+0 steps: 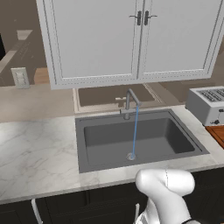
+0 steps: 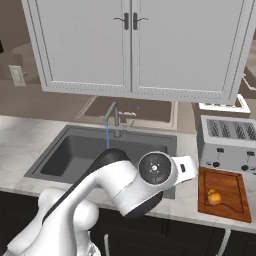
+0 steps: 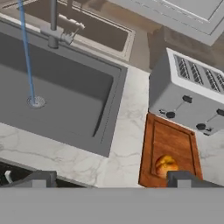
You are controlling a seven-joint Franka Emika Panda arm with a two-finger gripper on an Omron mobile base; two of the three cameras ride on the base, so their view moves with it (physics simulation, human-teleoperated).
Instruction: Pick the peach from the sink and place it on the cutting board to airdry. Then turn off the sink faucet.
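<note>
Hand view: claw point(image 3: 109, 178) tips spread apart, empty; peach point(image 3: 166, 165) rests on cutting board point(image 3: 168, 142); sink faucet point(image 3: 53, 22) streams water into sink point(image 3: 70, 92)

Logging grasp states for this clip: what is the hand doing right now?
Hand: open and holding nothing; the peach lies on the cutting board, just beyond the right fingertip in the hand view.

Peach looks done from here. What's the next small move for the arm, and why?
Probably swing the gripper left toward the sink faucet and its lever. The peach already sits on the cutting board, free of the fingers, while water still streams into the sink.
</note>
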